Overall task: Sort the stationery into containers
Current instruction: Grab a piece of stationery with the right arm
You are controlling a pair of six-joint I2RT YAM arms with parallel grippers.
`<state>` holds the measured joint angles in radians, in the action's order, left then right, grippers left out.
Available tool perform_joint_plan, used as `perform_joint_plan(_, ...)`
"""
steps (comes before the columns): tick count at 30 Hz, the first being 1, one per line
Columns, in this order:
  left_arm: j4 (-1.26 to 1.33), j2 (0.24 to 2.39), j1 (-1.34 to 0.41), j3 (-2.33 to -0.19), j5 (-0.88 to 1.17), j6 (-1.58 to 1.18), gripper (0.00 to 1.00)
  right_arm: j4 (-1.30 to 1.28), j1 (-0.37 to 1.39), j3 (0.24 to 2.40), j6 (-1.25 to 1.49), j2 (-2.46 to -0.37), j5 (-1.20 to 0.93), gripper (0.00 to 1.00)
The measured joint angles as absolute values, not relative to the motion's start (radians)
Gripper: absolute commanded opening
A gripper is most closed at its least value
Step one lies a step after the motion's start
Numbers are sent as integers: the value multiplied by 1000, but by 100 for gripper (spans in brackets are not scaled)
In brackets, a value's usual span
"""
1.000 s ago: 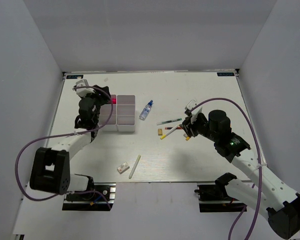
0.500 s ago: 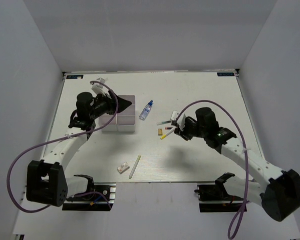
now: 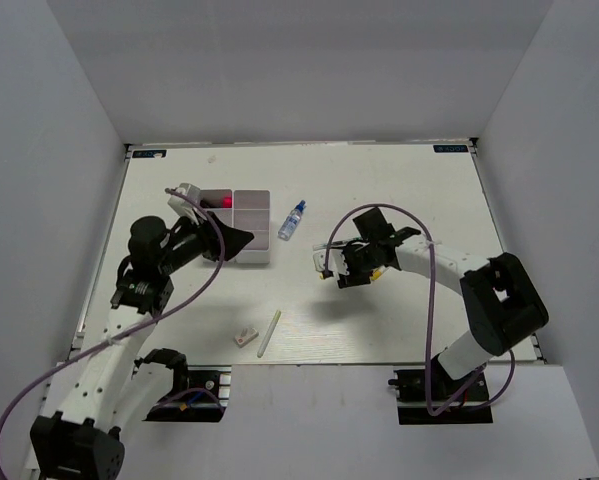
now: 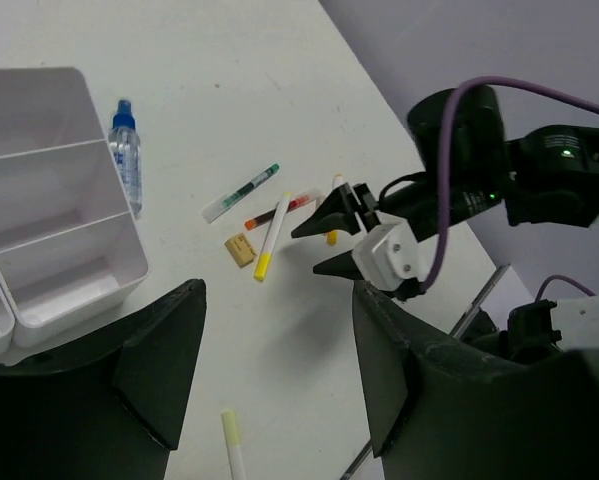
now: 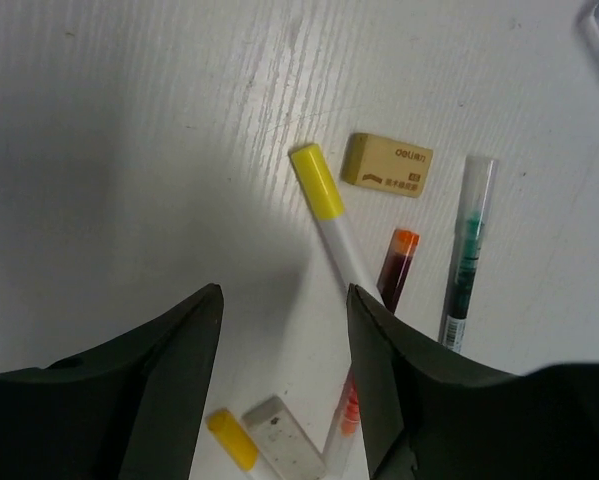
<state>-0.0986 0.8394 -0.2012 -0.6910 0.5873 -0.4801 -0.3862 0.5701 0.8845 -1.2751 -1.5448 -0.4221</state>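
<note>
The white six-cell box (image 3: 249,225) stands at the left centre; it also shows in the left wrist view (image 4: 49,200). A pink item (image 3: 224,202) lies in its far left cell. My left gripper (image 3: 237,240) is open and empty, hovering at the box's near edge (image 4: 279,295). My right gripper (image 3: 339,270) is open and empty (image 5: 284,300), just above a cluster of stationery: a yellow-ended marker (image 5: 329,215), a tan eraser (image 5: 386,165), a green pen (image 5: 466,255), a red pen (image 5: 397,265), an orange-ended marker (image 5: 344,410), a small white block (image 5: 284,430) and a yellow piece (image 5: 229,435).
A small blue spray bottle (image 3: 292,220) lies right of the box. A white stick with a pale yellow end (image 3: 269,333) and a small white block (image 3: 245,337) lie near the table's front edge. Grey walls enclose the table.
My left gripper has swung from above the box's far cells to its near edge. My right gripper has moved left and down over the cluster of pens.
</note>
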Motion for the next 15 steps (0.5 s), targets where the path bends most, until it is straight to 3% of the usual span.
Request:
perform_joint_plan(7, -106, 743, -205, -678, 571, -466, 70, -387, 593, 976, -1353, -1641, -413, 56)
perform_joint_plan(15, -123, 711, -205, -678, 548, -461, 70, -453, 629, 1114, -1415, -1786, -373, 41)
